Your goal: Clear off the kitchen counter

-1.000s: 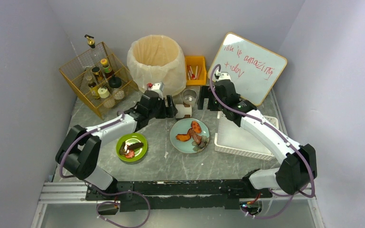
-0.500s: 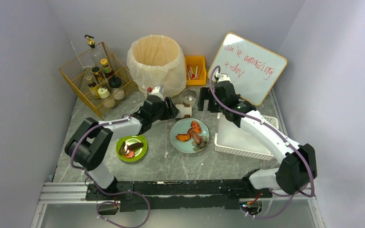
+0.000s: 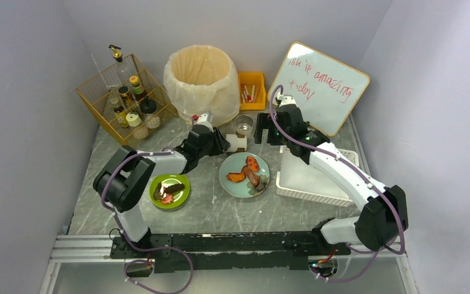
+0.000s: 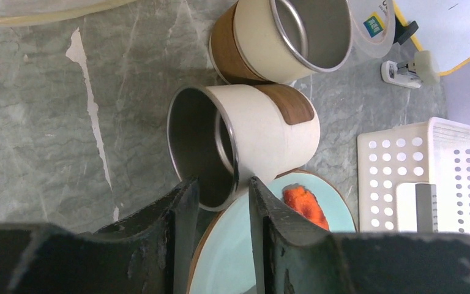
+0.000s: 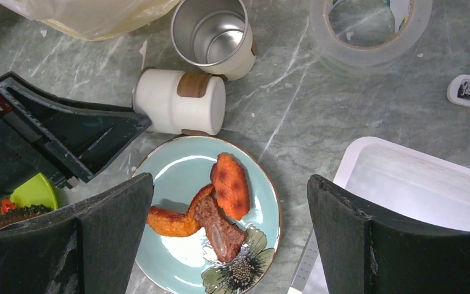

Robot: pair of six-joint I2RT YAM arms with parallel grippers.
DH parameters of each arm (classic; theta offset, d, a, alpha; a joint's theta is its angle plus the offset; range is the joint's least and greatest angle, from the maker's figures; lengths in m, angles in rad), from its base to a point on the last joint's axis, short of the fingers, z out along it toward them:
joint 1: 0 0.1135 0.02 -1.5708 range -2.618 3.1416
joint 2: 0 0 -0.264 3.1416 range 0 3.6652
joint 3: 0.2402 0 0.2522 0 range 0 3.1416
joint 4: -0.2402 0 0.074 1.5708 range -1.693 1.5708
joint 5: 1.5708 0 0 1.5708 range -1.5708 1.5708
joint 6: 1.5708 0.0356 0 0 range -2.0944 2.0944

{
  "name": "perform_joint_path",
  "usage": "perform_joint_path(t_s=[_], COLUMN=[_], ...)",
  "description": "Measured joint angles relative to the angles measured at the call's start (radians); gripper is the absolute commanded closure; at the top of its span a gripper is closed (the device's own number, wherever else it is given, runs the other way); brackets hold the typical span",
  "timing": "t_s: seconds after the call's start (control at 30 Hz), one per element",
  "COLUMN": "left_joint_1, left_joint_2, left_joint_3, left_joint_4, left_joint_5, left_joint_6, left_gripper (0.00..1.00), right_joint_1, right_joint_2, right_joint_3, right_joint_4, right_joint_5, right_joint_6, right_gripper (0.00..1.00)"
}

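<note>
On the grey marble counter (image 3: 220, 208) a white cup with a wood band (image 3: 238, 143) lies on its side, mouth toward my left gripper (image 3: 224, 145). In the left wrist view the left gripper (image 4: 220, 184) is narrowly open, its jaws straddling the lower rim of the lying cup (image 4: 269, 135), one finger in front of the mouth, the other against the outer wall. A second cup (image 3: 243, 125) stands upright behind it. A blue plate (image 3: 229, 165) with fried food pieces lies in front. My right gripper (image 5: 229, 180) is wide open and empty, high above the blue plate (image 5: 177, 165).
A green plate (image 3: 183, 180) with scraps lies at front left. A white slatted basket (image 3: 312, 177) is at the right. A lined bin (image 3: 201, 73), a wire rack of bottles (image 3: 125, 101), a yellow box (image 3: 251, 89) and a whiteboard (image 3: 324, 86) stand at the back. A tape roll (image 5: 373, 24) lies near the upright cup.
My left arm has folded its elbow inward and its gripper has edged right onto the lying cup's rim. The right arm has not moved.
</note>
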Motion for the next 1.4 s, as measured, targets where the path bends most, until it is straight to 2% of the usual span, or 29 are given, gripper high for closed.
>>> perform_joint_path(t_s=[0.3,0.37,0.6,0.8,0.97,1.2,1.4], left_joint_1=[0.000,0.000,0.000,0.000,0.000,0.000,0.000], left_joint_2=[0.056,0.060,0.066,0.087,0.117,0.122,0.120], left_joint_3=[0.015,0.020,0.037,0.056,0.080,0.090,0.090], left_joint_4=[0.051,0.060,0.071,0.072,0.077,0.093,0.095], left_joint_5=[0.023,0.028,0.045,0.047,0.064,0.081,0.095], left_joint_6=[0.001,0.002,0.012,0.032,0.043,0.058,0.058], left_gripper=[0.72,0.71,0.57,0.58,0.66,0.84,0.95], right_joint_1=[0.000,0.000,0.000,0.000,0.000,0.000,0.000], right_joint_2=[0.000,0.000,0.000,0.000,0.000,0.000,0.000], right_joint_3=[0.000,0.000,0.000,0.000,0.000,0.000,0.000], right_joint_4=[0.000,0.000,0.000,0.000,0.000,0.000,0.000], right_joint_5=[-0.008,-0.008,-0.016,-0.016,-0.016,-0.018,-0.020], right_joint_6=[-0.008,-0.010,-0.015,-0.018,-0.018,-0.018,-0.018], right_gripper=[0.00,0.00,0.00,0.00,0.00,0.00,0.00])
